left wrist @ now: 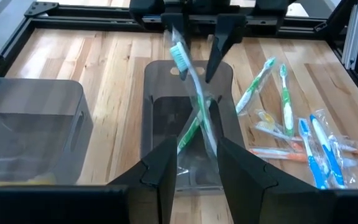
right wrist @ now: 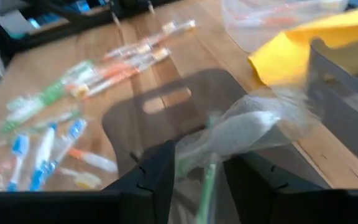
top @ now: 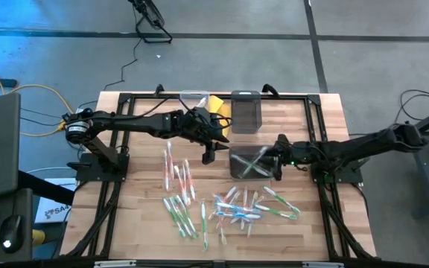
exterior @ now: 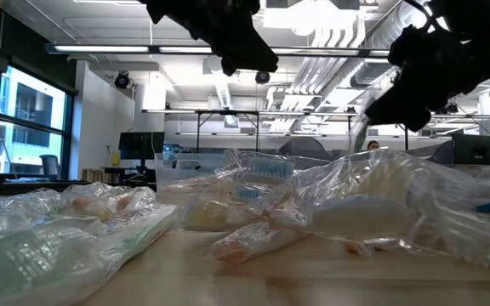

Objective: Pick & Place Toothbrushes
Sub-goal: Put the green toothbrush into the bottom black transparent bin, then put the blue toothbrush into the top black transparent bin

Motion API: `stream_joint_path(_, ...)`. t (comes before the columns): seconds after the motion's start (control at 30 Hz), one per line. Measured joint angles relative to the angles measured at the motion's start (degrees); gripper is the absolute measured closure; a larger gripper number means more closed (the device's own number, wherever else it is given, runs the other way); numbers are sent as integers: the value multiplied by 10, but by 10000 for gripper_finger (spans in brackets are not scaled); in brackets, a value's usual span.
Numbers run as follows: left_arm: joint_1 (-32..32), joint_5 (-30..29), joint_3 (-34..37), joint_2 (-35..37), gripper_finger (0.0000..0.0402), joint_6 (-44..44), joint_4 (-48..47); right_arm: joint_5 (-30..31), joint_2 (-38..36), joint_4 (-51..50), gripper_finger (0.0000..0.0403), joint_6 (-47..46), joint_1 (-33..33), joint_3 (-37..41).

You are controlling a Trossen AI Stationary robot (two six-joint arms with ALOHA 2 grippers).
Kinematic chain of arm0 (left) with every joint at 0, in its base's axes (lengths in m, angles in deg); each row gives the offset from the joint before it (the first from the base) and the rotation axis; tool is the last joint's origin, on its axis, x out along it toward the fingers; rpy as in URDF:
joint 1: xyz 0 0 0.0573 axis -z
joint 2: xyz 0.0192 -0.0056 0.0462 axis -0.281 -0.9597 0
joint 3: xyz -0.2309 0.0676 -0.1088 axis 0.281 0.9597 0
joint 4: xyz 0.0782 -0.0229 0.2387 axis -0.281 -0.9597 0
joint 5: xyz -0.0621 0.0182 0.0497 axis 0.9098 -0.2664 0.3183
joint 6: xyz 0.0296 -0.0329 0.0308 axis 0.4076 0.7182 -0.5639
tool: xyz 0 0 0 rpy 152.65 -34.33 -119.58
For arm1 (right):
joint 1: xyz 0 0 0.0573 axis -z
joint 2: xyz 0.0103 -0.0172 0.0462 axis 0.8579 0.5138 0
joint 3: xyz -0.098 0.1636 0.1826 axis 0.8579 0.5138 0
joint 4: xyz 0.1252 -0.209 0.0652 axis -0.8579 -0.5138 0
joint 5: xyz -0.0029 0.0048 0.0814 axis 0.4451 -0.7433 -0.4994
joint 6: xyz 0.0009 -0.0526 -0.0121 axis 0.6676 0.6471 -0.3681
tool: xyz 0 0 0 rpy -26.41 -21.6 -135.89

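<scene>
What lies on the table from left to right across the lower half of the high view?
Red/orange toothbrushes → green toothbrushes → blue toothbrushes → green toothbrushes by the right edge.

No text, label or number is legible anywhere except the letters "SA" on a white box at the lower left of the high view.

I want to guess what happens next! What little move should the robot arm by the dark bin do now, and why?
Probably lift the right gripper straight up and away. Its fingers look parted over the smoked bin, and a wrapped green toothbrush leans half inside, so backing off should let it settle. The left gripper waits beside the bin.
</scene>
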Motion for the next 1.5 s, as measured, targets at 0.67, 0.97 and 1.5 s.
stream_joint_path(0.67, 0, -2, 0, 0, 290, -1, 1, 54, -151, -184, 310, 45, 23, 0)
stream_joint_path(0.97, 0, -2, 0, 0, 290, 5, 1, 58, -199, -155, 310, 40, 23, 0)
stream_joint_path(1.5, 50, -82, 0, 32, 391, 28, -136, -36, -200, -58, 310, 40, 23, 0)
